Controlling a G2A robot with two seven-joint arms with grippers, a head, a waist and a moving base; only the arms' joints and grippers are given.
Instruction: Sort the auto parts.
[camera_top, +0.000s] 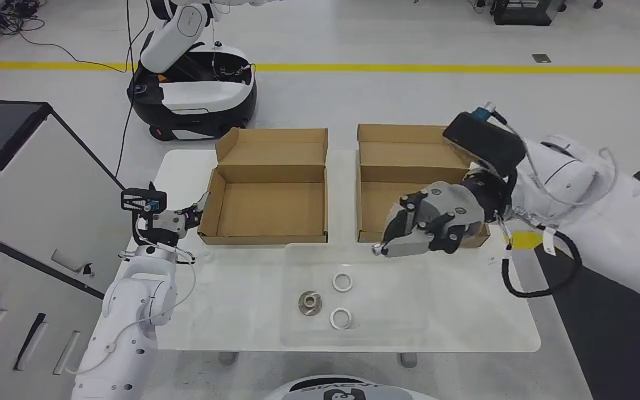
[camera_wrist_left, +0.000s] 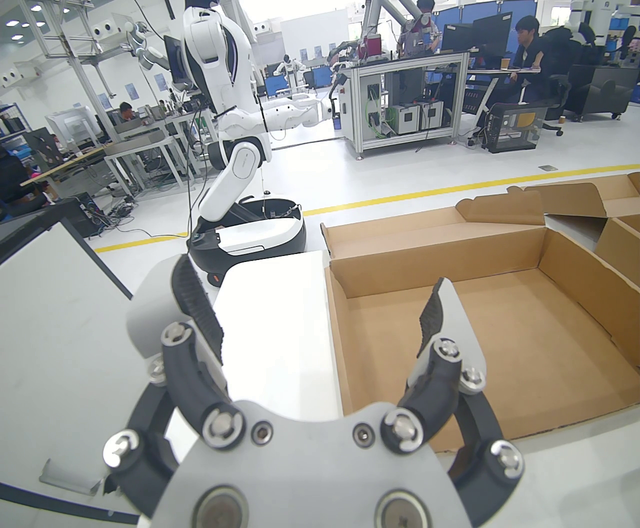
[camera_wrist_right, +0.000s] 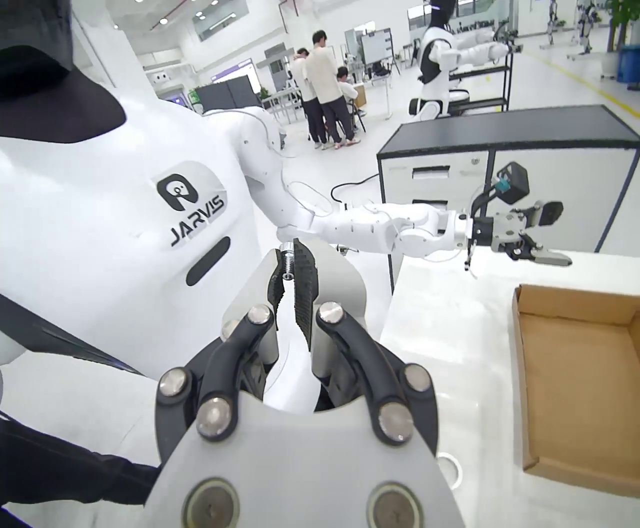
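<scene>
The right hand (camera_wrist_right: 291, 270) is clamped on a small threaded metal part (camera_wrist_right: 286, 256), just in front of the right box (camera_top: 400, 165); the left hand (camera_wrist_left: 312, 280) gapes wide, holding nothing, beside the left box (camera_top: 268, 200); white rings (camera_top: 342, 282) and a metal hub (camera_top: 311, 301) lie on the worktop (camera_top: 450, 310).

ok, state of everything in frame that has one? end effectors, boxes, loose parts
left end effector: open, empty, beside the left box
right end effector: shut on bolt, by the right box's front edge
left box: lid open, empty
right box: lid open, visible floor bare, rest hidden by arm
far white ring: loose, flat on table
near white ring: loose, flat
grey metal part: loose, left of the rings
</scene>
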